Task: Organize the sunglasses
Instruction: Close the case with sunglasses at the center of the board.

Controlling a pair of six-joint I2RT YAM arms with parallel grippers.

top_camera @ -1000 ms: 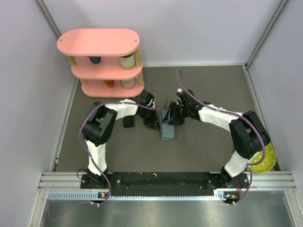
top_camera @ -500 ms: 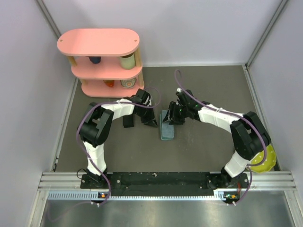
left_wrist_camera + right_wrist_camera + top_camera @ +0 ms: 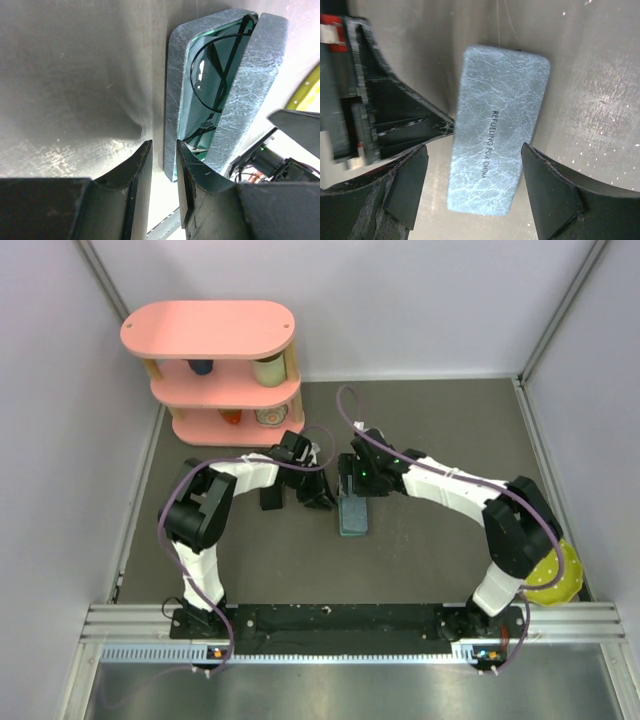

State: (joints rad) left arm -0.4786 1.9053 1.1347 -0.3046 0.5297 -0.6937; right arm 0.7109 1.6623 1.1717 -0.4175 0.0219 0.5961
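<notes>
At the middle of the table [image 3: 450,420] lies the grey-blue case [image 3: 353,518], its long axis running from the arms' side toward the back wall. Its lid is ajar along the side facing the left arm. Through that gap the left wrist view shows the thin dark wire-frame sunglasses [image 3: 212,70] inside on the green lining. They lie lengthwise along the case, one roundish lens toward its far end, the rest hidden under the lid. The left gripper [image 3: 162,165] sits low just beside the case's open edge, its fingers [image 3: 135,175] a narrow gap apart with nothing between them. The right gripper [image 3: 477,192] hovers over the case's far end with its fingers [image 3: 550,195] spread wide. The printed lid shows between them, and no contact is visible. A black oblong case [image 3: 270,498] lies just left of the left gripper.
</notes>
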